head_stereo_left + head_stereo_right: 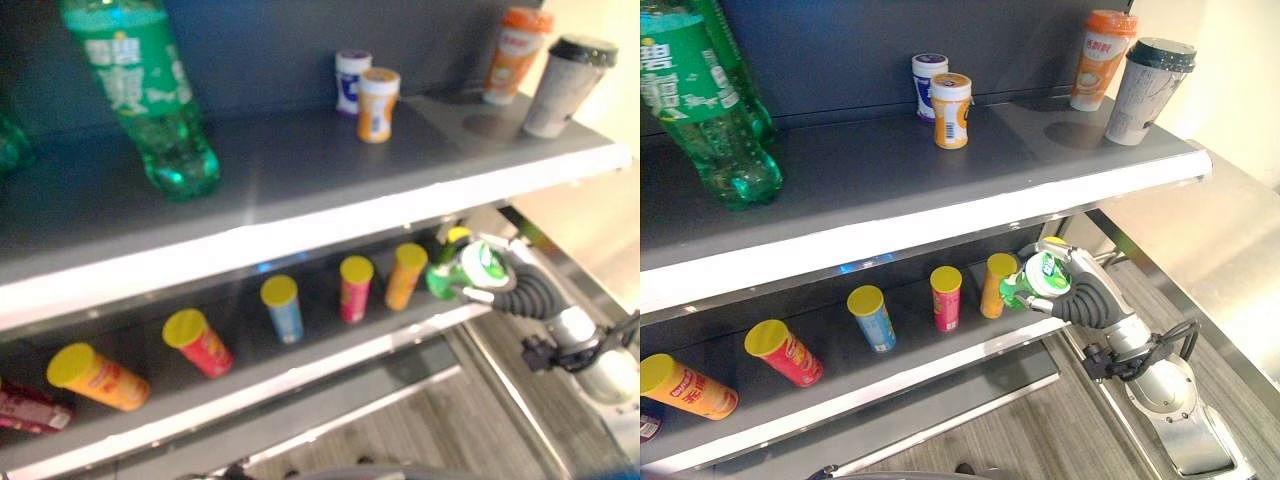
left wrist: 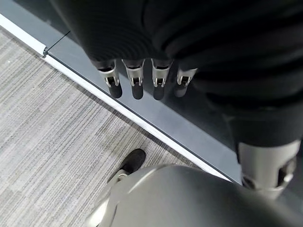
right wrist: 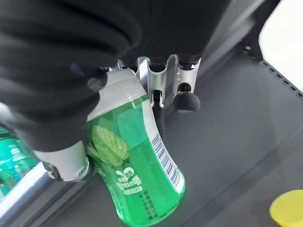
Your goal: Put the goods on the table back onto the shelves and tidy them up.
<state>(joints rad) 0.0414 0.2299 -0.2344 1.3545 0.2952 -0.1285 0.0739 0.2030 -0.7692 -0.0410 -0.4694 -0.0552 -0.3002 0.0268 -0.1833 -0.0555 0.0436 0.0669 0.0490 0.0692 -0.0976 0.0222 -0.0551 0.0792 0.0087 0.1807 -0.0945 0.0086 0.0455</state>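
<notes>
Big shelf up front, cans lined along the lower shelf. Right hand is at that shelf's right end, fingers wrapped round a green bottle, possibly touching the orange can. Left hand hangs over the floor, fingers straight.

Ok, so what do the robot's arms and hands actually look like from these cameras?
The right hand has a dark ribbed cover over its back and wrist, ending in silver fingers with dark rounded tips. The forearm behind it is smooth silver-grey. The left hand looks the same: dark ribbed cover, a row of silver, dark-tipped fingers.
</notes>
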